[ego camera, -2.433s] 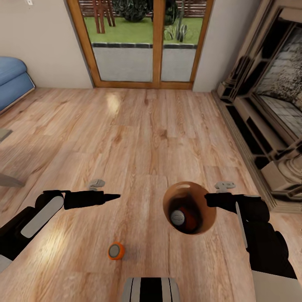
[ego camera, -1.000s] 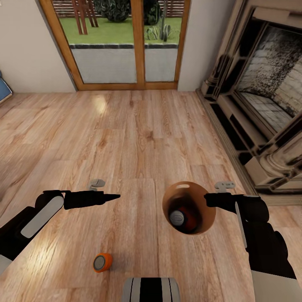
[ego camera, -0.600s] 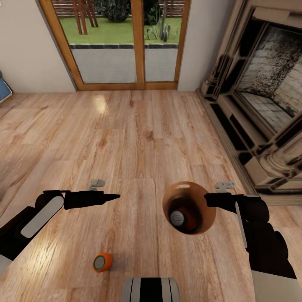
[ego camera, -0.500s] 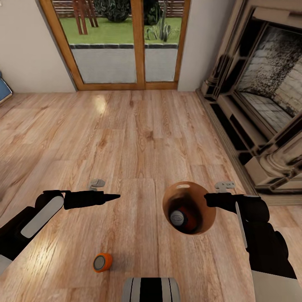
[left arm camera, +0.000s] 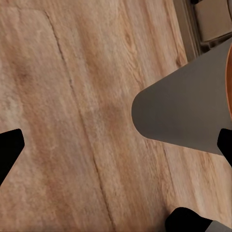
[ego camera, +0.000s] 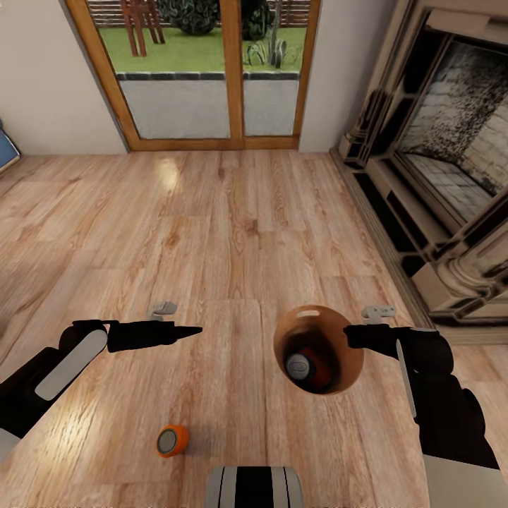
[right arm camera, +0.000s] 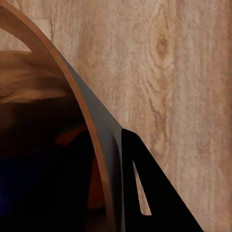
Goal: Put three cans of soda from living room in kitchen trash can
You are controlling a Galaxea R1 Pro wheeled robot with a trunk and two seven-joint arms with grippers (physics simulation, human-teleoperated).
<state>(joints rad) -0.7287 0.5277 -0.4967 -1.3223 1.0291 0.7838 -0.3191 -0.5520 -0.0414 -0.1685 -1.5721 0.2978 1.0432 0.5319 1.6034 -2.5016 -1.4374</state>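
Item: soda can [ego camera: 172, 441], on its side on the floor at seven o'clock; light, slick, rolls easily, so you'd take its curved sides. Your right hand [ego camera: 351, 333] clamped the bin [ego camera: 319, 348] rim; left hand [ego camera: 189, 329] open, empty.

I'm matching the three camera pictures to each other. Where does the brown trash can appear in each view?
Head view: the trash can hangs right of centre, its rim at the right gripper.
Right wrist view: its curved rim and dark inside, up close.
Left wrist view: a coppery sliver at the edge, probably it.
Shared landmark: the wood floor.
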